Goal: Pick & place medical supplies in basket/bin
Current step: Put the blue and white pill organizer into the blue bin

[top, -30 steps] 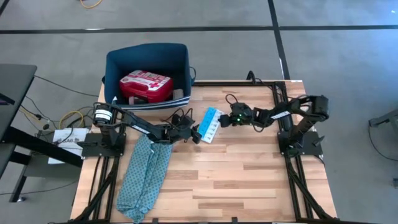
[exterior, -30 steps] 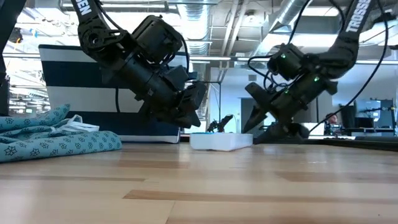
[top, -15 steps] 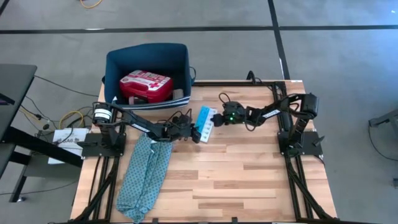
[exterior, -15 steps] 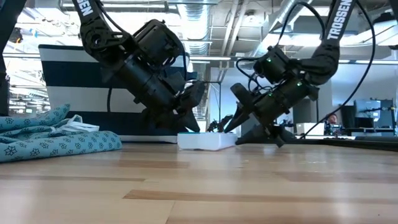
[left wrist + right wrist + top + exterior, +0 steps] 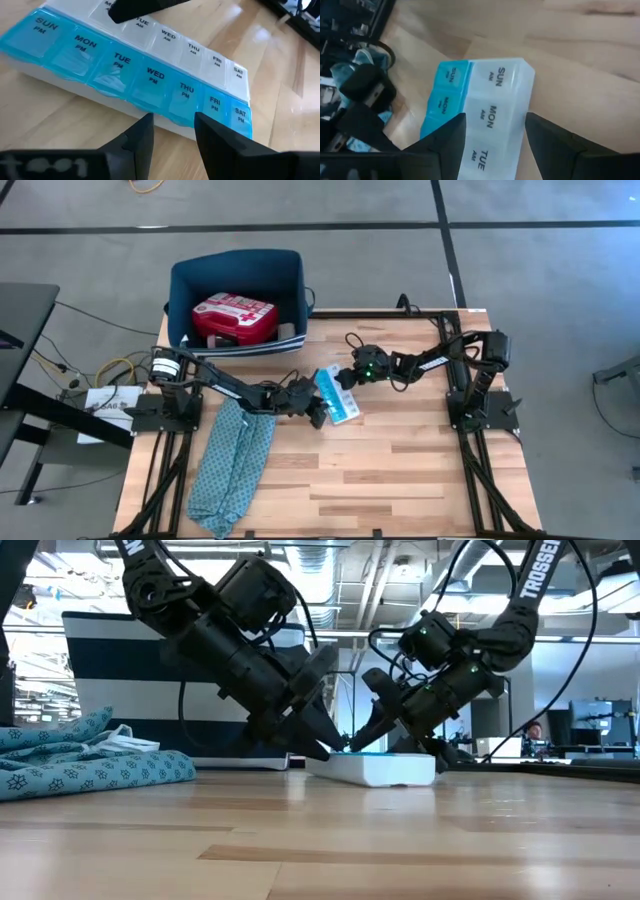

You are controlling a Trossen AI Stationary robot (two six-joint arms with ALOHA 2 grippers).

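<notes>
The light blue and white pill box (image 5: 337,395) lies flat on the wooden table between my two grippers. It also shows in the left wrist view (image 5: 150,75) and the right wrist view (image 5: 485,115). My left gripper (image 5: 316,408) is open, with its tips at the box's blue PM side. My right gripper (image 5: 347,377) is open over the box's SUN end. The red first-aid case (image 5: 233,318) lies inside the navy bin (image 5: 180,290) beyond the table's far left corner. My left gripper's open fingertips (image 5: 147,122) stand at the box's blue PM long side (image 5: 172,107), near THU and FRI, slanting down from the table's left. I cannot tell whether they touch it. My right gripper comes slanting down from the table's right onto the box's SUN end. One finger (image 5: 452,135) lies over the box's top and one (image 5: 540,132) beside the white AM long side (image 5: 520,100). The box lies flat on the table.
The teal patterned cloth (image 5: 235,455) lies along the table's left side near the front, and shows at the left of the low view (image 5: 80,765). The bin's striped wall (image 5: 120,670) stands behind the left arm. Bare wood lies toward the near edge and right.
My right gripper has gone toward the table's left, over the pill box. The box has slid a little toward the near edge and turned about, so its long axis now slants the other way. My left gripper has shifted slightly toward the near edge beside it.
</notes>
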